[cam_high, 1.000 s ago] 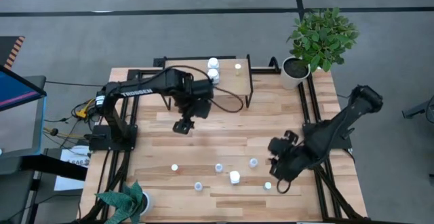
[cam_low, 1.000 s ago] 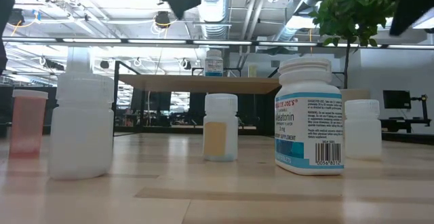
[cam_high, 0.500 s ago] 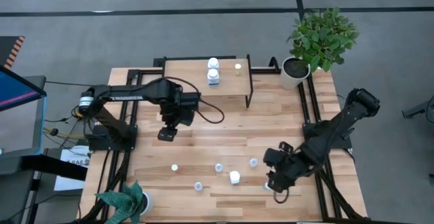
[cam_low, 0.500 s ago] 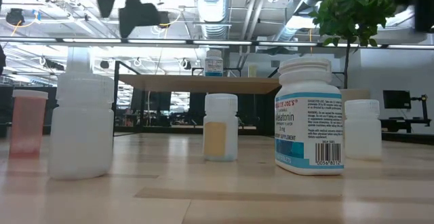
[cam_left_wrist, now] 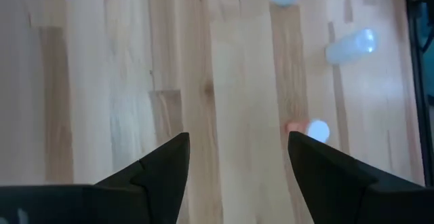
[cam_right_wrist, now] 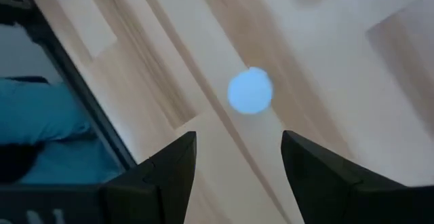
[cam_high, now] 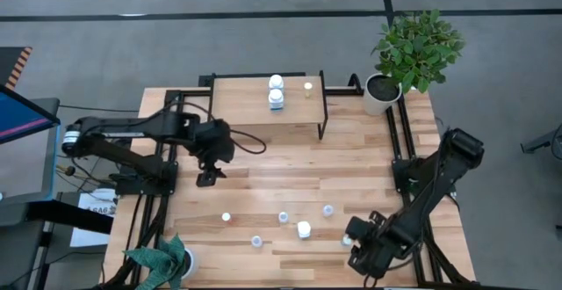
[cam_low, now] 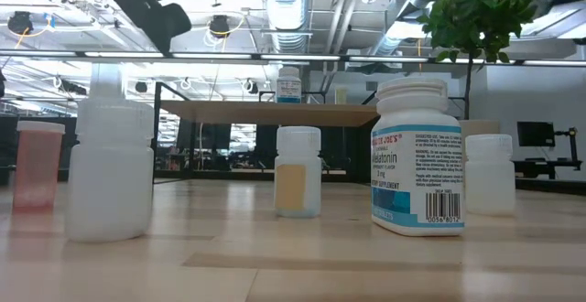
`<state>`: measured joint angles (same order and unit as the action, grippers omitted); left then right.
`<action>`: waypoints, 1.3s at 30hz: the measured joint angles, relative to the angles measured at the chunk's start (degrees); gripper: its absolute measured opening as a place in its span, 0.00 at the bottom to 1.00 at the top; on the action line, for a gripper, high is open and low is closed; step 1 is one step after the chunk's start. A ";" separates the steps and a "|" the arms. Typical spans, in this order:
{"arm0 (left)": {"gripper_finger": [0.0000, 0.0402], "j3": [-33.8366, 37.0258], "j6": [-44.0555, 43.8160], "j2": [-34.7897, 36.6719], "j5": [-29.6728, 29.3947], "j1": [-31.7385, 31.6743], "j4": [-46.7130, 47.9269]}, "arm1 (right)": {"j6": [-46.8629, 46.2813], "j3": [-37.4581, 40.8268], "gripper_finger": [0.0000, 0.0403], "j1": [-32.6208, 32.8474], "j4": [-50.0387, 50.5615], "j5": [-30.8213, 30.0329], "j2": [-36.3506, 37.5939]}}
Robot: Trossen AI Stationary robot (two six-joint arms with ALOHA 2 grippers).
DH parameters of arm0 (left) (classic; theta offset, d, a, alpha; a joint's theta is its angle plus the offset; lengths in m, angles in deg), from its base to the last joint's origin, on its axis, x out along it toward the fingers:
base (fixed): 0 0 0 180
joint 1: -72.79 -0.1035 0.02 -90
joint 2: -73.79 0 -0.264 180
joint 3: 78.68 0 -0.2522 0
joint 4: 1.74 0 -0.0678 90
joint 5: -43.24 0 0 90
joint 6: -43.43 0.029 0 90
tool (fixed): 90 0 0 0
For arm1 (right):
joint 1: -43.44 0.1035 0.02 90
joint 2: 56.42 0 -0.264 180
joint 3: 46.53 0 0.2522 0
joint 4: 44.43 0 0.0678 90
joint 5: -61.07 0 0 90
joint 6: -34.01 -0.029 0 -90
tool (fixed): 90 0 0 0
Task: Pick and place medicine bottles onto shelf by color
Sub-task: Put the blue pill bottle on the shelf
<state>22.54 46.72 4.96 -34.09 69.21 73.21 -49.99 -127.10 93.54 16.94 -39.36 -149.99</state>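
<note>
**Both arms hang empty over a scatter of medicine bottles**

The left gripper (cam_high: 208, 177) hovers above the bare middle-left of the wooden surface (cam_high: 351, 163), its fingers (cam_left_wrist: 159, 173) spread apart with nothing between them. In its wrist view an orange, white-capped bottle (cam_left_wrist: 313, 130) stands on the boards just beyond one fingertip, and two pale bottles lie farther off, none of them touching the gripper. Seen from above, that orange bottle (cam_high: 226, 217) sits nearer the front edge than the gripper and well apart from it.

The right gripper (cam_high: 363, 255) hangs low at the front right corner of the surface, jaws likewise parted and holding nothing. Its wrist view looks down on a blue-capped bottle (cam_right_wrist: 249, 90) that stands just ahead of the gap between the fingers (cam_right_wrist: 163, 173), clear of both. From overhead this bottle (cam_high: 348, 239) is just beside the gripper.

The remaining loose bottles form a loose row along the front of the surface, among them a larger all-white bottle (cam_high: 304, 229), which the low view shows labelled in blue. The shelf (cam_high: 246, 92) stands at the back edge, already carrying two white bottles (cam_high: 276, 92) one behind the other and a small yellow-capped bottle (cam_high: 308, 86) near them. A potted plant (cam_high: 413, 53) occupies the back right corner.
</note>
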 joint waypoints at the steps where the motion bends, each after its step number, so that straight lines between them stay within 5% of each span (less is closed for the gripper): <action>1: 0.59 0.81 -0.08 0.90 -0.21 0.28 -0.88 | -0.01 0.03 0.59 0.20 -0.23 0.15 -0.93; 26: 0.59 2.37 -1.18 3.38 -4.35 2.87 -5.83 | 2.40 0.07 0.59 -5.30 -0.62 0.16 -8.72; 39: 0.59 2.37 -0.99 3.36 -4.33 2.87 -5.79 | 2.46 0.07 0.35 -5.63 -0.77 -0.07 -8.72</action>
<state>24.91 45.73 8.32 -38.42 72.08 67.42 -47.53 -127.03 87.91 16.18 -39.43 -158.72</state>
